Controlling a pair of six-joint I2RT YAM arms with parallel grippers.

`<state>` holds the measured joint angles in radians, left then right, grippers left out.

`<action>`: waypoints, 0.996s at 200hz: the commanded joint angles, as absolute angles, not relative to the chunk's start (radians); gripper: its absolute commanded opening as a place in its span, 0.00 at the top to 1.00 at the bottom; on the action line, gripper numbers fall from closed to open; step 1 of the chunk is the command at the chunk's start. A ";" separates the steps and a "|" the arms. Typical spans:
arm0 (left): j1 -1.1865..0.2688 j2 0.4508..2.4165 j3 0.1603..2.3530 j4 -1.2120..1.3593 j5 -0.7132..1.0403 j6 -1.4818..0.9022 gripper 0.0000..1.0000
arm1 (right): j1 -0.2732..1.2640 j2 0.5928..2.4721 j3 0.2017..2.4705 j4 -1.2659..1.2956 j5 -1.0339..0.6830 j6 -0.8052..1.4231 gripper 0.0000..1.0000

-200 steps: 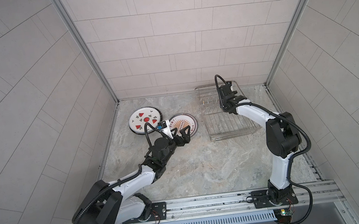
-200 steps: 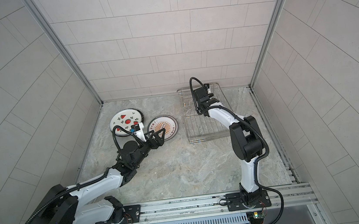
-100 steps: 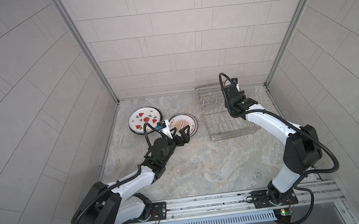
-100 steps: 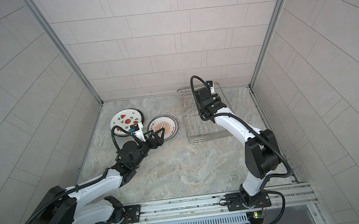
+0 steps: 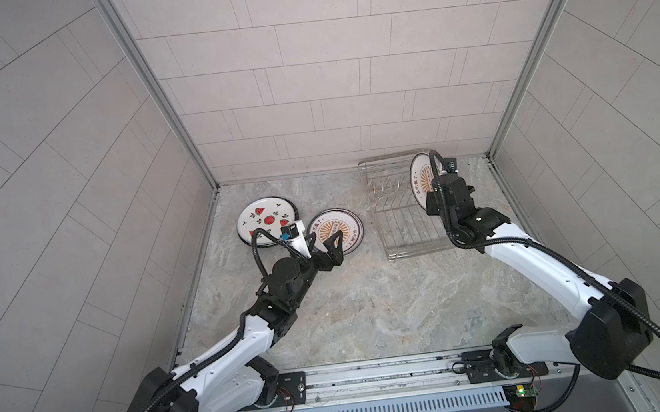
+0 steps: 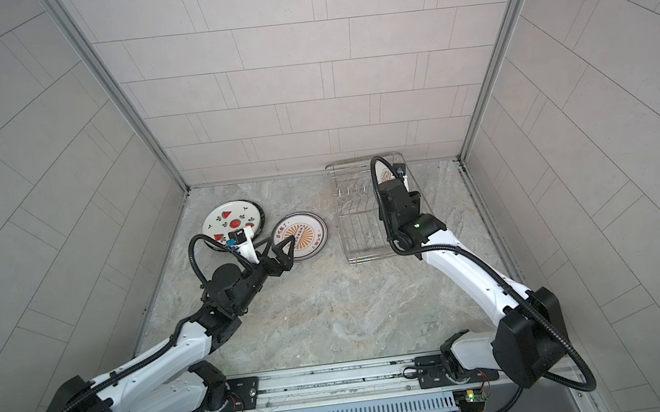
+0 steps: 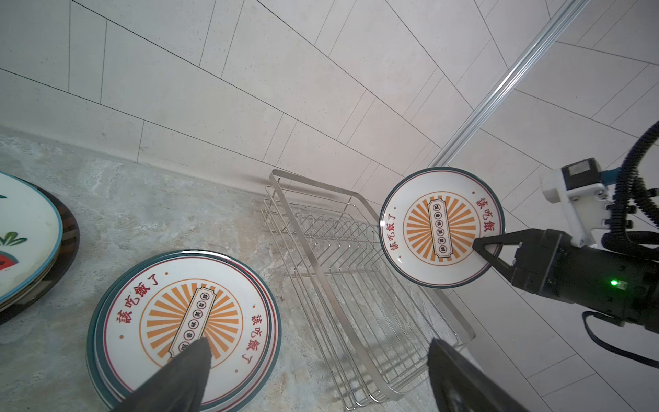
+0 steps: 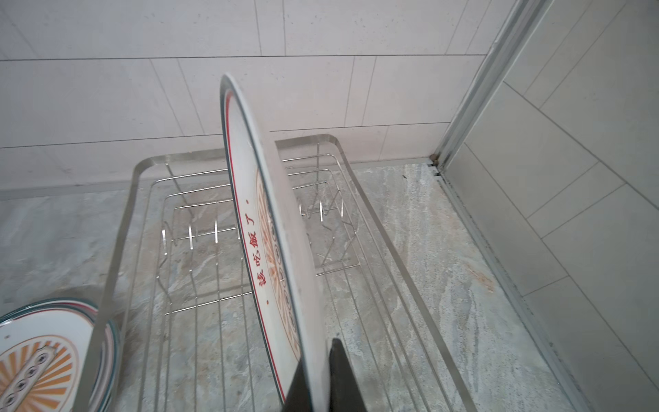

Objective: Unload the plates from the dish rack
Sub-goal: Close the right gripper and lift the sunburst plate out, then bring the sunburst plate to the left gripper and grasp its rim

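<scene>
The right tool (image 7: 481, 249) is pressed together on the rim of a sunburst plate (image 7: 441, 226), one finger across the printed face and the other behind it, so the plate is pinched edge-on between them. The plate stands nearly upright, its orange rays and red characters turned toward the left arm, and it hangs over the right far corner of the dish rack (image 5: 405, 224), near the back wall. The right wrist view shows the upright tines below and beyond it; whether its lower edge touches any wire cannot be told. The left tool (image 6: 280, 242) is spread as wide as it goes and holds nothing; it hovers low over the near edge of a small stack of sunburst plates (image 5: 335, 231) lying flat on the marbled surface (image 5: 372, 303), just left of the rack. One fingertip (image 7: 199, 353) shows above that stack's printed centre, with no contact that can be made out. Farther left, a narrow gap away from that stack, the watermelon plate (image 5: 267, 220) lies flat on top of a dark-rimmed plate (image 7: 69, 232).
</scene>
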<state>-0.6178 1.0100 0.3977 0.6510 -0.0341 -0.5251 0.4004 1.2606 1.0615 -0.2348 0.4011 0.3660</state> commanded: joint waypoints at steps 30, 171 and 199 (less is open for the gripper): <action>-0.599 0.970 0.368 0.695 0.089 -0.483 0.00 | 0.396 1.125 0.953 -0.060 0.112 0.367 1.00; -0.576 1.011 0.342 0.880 0.228 -0.546 0.00 | 0.356 0.986 0.769 0.212 -0.582 0.367 1.00; -0.576 1.054 0.345 0.950 0.278 -0.552 0.01 | 0.356 0.976 0.762 0.221 -0.626 0.367 1.00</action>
